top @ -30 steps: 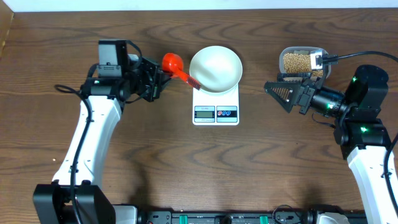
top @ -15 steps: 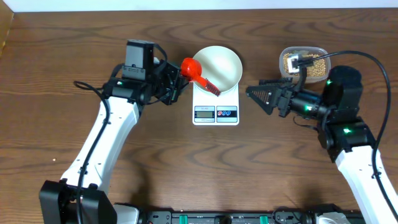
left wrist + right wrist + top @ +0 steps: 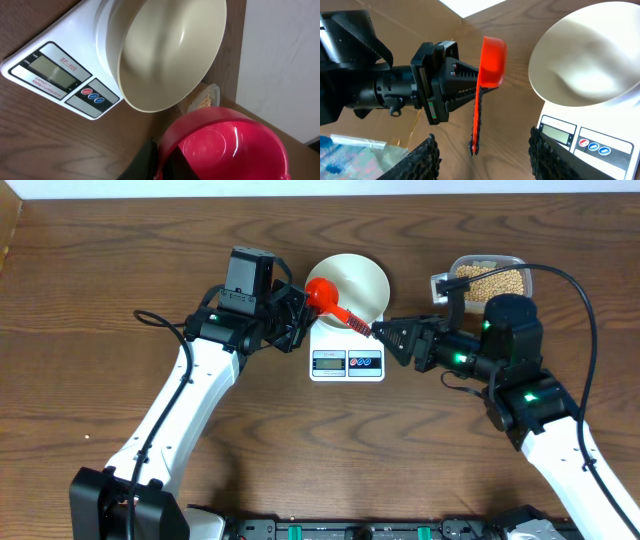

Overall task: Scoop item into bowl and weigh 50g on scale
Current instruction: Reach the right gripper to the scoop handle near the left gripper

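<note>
Overhead: left fingers [image 3: 462, 70] grip scoop [image 3: 322, 292], right fingers [image 3: 395, 335] apart; beans [image 3: 492, 280] in tub [image 3: 490, 259], bowl [image 3: 362, 285] bare.

A dark brown wooden table [image 3: 80, 270] with strong wavy grain fills nearly the whole overhead view. A pale, whitish strip [image 3: 320, 187] runs along its 12 o'clock edge. At 10 o'clock a lighter wooden board [image 3: 8, 230] slants past the corner. At 6 o'clock sits a black rail [image 3: 350, 530] with green connectors. The light is even and the shadows are soft and faint.
</note>
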Robot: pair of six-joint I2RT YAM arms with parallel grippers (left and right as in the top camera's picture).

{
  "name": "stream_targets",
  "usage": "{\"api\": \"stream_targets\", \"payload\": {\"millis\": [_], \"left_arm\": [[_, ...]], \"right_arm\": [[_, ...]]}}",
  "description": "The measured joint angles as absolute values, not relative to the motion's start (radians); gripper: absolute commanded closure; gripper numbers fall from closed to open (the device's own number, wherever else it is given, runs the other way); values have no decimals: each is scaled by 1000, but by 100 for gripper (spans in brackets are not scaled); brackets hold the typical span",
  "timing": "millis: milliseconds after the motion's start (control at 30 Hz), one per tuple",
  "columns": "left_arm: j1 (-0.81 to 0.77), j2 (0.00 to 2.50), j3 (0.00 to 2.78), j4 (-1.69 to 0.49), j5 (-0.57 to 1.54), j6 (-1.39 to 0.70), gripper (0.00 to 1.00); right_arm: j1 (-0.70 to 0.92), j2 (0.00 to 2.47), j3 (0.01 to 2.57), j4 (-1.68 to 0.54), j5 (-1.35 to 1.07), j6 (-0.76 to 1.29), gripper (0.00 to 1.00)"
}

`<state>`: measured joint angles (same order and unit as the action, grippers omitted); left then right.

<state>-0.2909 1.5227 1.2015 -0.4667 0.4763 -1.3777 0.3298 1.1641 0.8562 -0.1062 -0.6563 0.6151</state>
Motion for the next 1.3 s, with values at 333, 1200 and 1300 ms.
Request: {"api": "stream_targets", "payload": {"millis": [333,1200,1300], "left_arm": [[-291,1523,1201,-467,505,-1403,93],[-298,1523,1201,-514,551,-1411,93],[-316,1523,1201,-514,551,-1411,93]], "right_arm": [[396,1173,857,-62,-600,625,54],[445,1248,857,10,-567,636,71],[445,1248,857,10,-567,636,74]]}}
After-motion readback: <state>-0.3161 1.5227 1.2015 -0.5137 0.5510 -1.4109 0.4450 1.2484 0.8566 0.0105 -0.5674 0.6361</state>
